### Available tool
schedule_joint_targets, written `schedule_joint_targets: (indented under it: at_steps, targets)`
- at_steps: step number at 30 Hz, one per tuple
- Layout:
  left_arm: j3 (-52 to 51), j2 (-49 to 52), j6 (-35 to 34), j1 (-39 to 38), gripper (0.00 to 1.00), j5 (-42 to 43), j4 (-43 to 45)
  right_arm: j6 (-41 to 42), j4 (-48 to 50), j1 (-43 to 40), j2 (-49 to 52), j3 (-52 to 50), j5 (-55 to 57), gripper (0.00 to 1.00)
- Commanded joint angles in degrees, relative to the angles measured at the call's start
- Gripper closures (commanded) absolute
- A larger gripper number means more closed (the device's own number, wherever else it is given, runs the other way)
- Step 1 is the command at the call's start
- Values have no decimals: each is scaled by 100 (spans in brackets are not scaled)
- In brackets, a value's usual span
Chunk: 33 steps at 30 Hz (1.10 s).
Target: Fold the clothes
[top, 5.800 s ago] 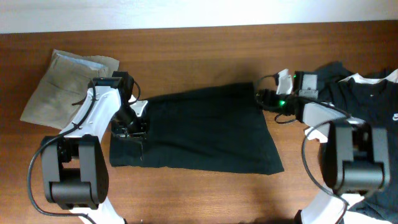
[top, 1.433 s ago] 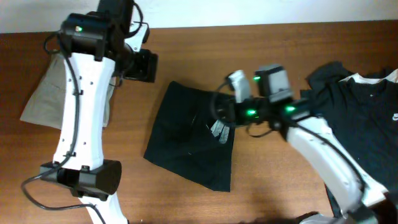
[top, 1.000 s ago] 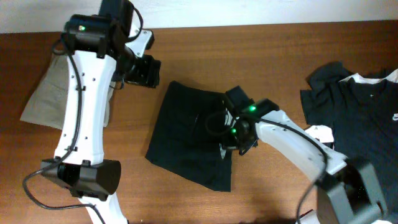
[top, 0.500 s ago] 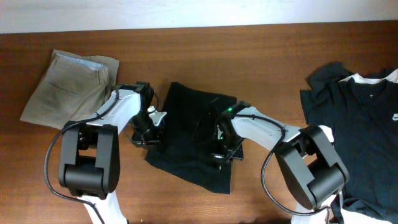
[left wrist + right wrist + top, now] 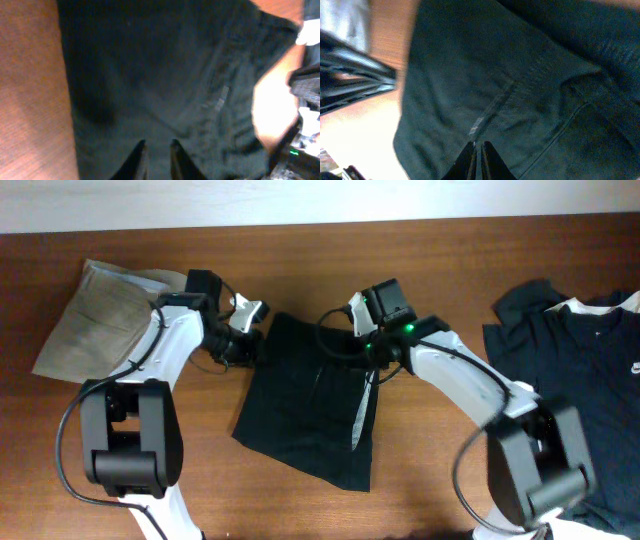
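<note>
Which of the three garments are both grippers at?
The plain black shorts at centre; the khaki trousers lie far left, the white-trimmed black shirt far right.

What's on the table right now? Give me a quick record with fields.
Middle: black shorts, folded over, flat on the table
Left side: beige trousers, folded
Right side: black shirt with white collar trim
Left gripper: at the shorts' far left corner
Right gripper: fingers nearly together, at the shorts' far right corner
</note>
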Motion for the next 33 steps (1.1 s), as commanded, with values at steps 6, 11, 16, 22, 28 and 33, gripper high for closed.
schedule_joint_targets:
  at_steps: [6,11,16,22,28,33]
  targets:
    - [-833,260,-787,-280,95,-2632,256,1425,-1655,-564,1128,7,1384,96]
    - [-232,179,-780,-234,95,-2599,-485,-498,-2090,-702,599,111,721,92]
    - [787,-391,-778,-240,91,-2468,-1534,-809,-2282,-704,-680,245,669,88]
    - [942,-844,-103,-428,60,-1381,-1338,-289,-2583,-704,-1305,240,669,86]
    - [804,214,-109,-625,31,-616,-903,120,-2962,-704,-1014,144,671,85]
    - [804,931,-125,-614,22,-350,-1003,413,-2573,-704,-212,-352,627,84]
